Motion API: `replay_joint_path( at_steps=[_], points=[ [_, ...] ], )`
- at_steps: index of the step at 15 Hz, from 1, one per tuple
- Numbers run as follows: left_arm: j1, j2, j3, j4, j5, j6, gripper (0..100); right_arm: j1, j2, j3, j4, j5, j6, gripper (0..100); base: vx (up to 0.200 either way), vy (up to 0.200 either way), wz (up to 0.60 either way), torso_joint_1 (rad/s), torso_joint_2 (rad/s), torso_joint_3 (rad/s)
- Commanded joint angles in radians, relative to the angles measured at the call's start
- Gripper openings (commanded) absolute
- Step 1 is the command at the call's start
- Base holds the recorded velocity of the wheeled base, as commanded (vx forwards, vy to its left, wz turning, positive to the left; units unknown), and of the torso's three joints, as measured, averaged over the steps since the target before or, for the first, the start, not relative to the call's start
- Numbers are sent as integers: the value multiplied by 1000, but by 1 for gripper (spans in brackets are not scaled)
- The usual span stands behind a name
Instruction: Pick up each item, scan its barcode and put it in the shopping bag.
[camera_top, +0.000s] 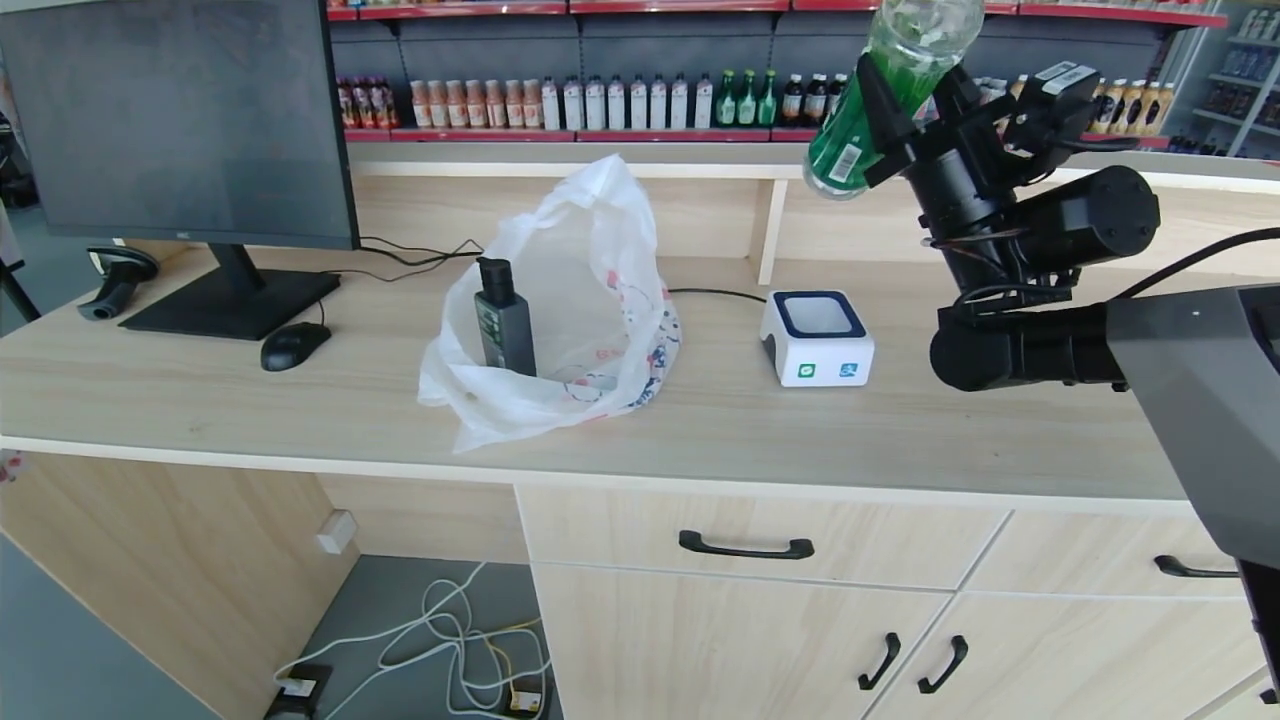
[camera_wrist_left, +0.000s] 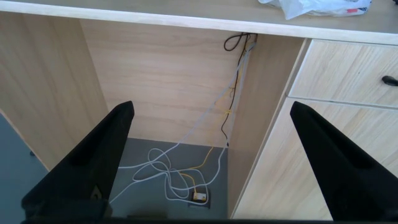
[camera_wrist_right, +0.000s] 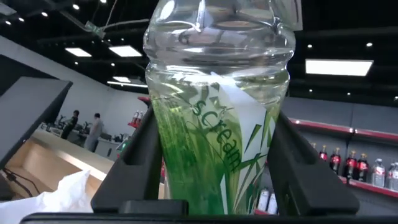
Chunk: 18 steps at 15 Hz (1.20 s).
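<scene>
1. The right gripper (camera_top: 890, 110) is raised high over the far right of the pale wooden counter (camera_top: 900, 430). Its black fingers (camera_wrist_right: 134, 168) are clamped on either side of a clear plastic bottle with a green label (camera_top: 912, 50).
2. The bottle is tilted, its base pointing down and left. It is well above the small white box scanner with a dark blue top window (camera_top: 815, 335), with open air between them.
3. The thin white plastic shopping bag (camera_top: 600, 300) stands left of the scanner, mouth open upward. A dark upright bottle (camera_top: 503, 315) is inside it. The bag's near fold lies close to the counter's near edge.
4. A strip of bare counter separates bag and scanner, and more bare wood runs near and right of the scanner.
5. The left gripper (camera_wrist_left: 211, 168) hangs below the counter's near edge, fingers wide apart and holding nothing, facing the open recess with cables (camera_wrist_left: 180, 174) on the floor.
6. A black monitor (camera_top: 180, 120) and a black mouse (camera_top: 293, 345) occupy the far left.
</scene>
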Motion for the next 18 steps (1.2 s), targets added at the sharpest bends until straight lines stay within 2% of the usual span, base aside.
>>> replay_joint_path(
  at_steps=[1,9,12,15,18],
  points=[
    [-1,1,0,0,0,0,100,-2,14,-10,0,0,-31,0,0,0,0,0,0,0],
    [-1,1,0,0,0,0,100,4,16,10,0,3,-90,0,0,0,0,0,0,0],
    [1,0,0,0,0,0,100,6,-24,92,0,0,-87,0,0,0,0,0,0,0],
    [1,1,0,0,0,0,100,4,-159,363,0,4,-118,0,0,0,0,0,0,0],
    [1,1,0,0,0,0,100,6,-250,569,0,29,-138,0,0,0,0,0,0,0]
  ],
)
